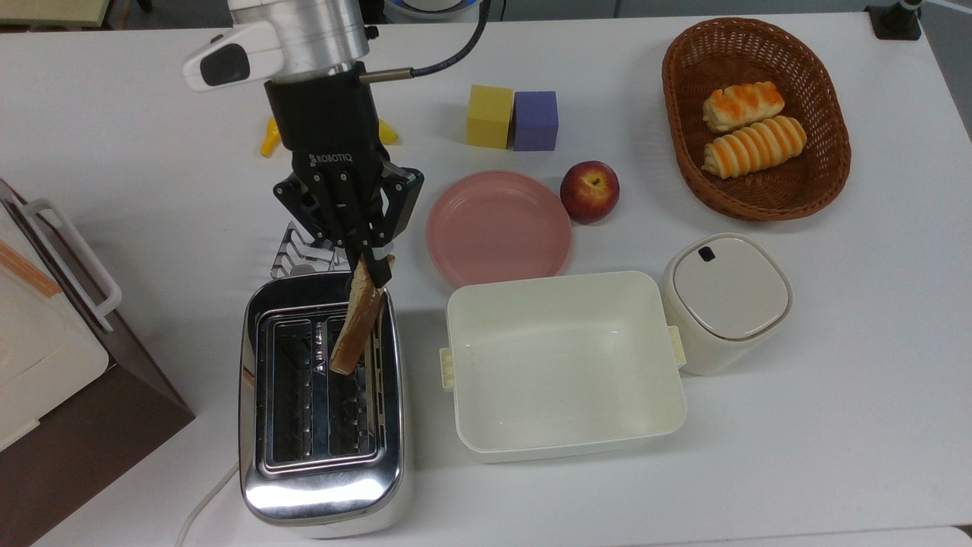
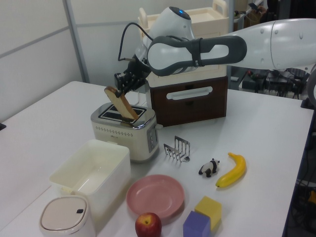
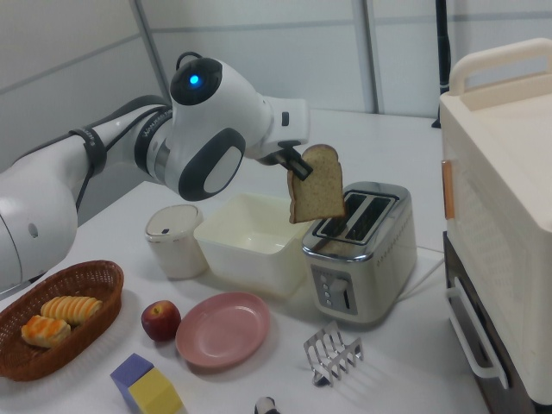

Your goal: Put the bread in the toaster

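I see a white table (image 1: 835,425) with bare room along the top view's right. My gripper (image 1: 370,267) pinches the bread (image 1: 355,319), tilted above the toaster (image 1: 323,403), beside the cream tub (image 1: 566,365).

The bread (image 1: 357,319), a brown crusted slice, hangs tilted from the jaws, edge downward. Just below them sits the chrome toaster (image 1: 323,486), its two dark slots open beneath the slice.

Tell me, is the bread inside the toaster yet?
Not yet. The bread hangs tilted in the gripper, above the toaster slots.
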